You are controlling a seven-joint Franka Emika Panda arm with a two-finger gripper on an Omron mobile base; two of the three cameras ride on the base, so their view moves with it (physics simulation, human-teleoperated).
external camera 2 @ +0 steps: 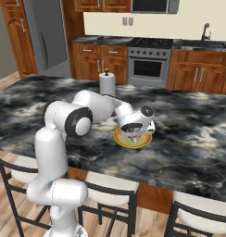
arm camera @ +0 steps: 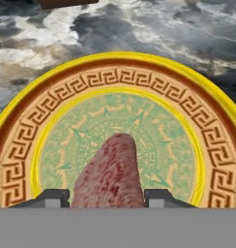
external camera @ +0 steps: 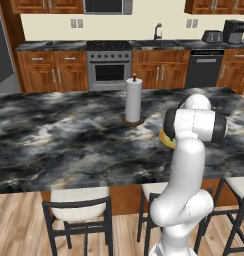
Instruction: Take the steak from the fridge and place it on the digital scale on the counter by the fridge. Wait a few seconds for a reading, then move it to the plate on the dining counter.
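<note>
The steak (arm camera: 112, 174), a pinkish-red slab, sits between my two dark fingertips, and my gripper (arm camera: 106, 199) is shut on it. It hangs over the middle of the plate (arm camera: 23, 145), a round yellow-rimmed plate with a patterned centre. I cannot tell whether the steak touches the plate. From the right base view, my gripper (external camera 2: 132, 132) points down low over the plate (external camera 2: 118, 139) on the dining counter (external camera 2: 193, 134). A sliver of the plate (external camera: 166, 140) peeks out behind my arm. The grey fridge (external camera 2: 45, 37) stands far back left. The digital scale is on the back counter by the fridge.
A paper-towel roll (external camera: 133, 100) stands upright on the dining counter (external camera: 69, 135), just beyond the plate; the same paper-towel roll (external camera 2: 107, 83) is seen from the right. White-seated stools (external camera: 79, 210) line the near edge. A stove (external camera: 109, 67) and wooden cabinets stand behind.
</note>
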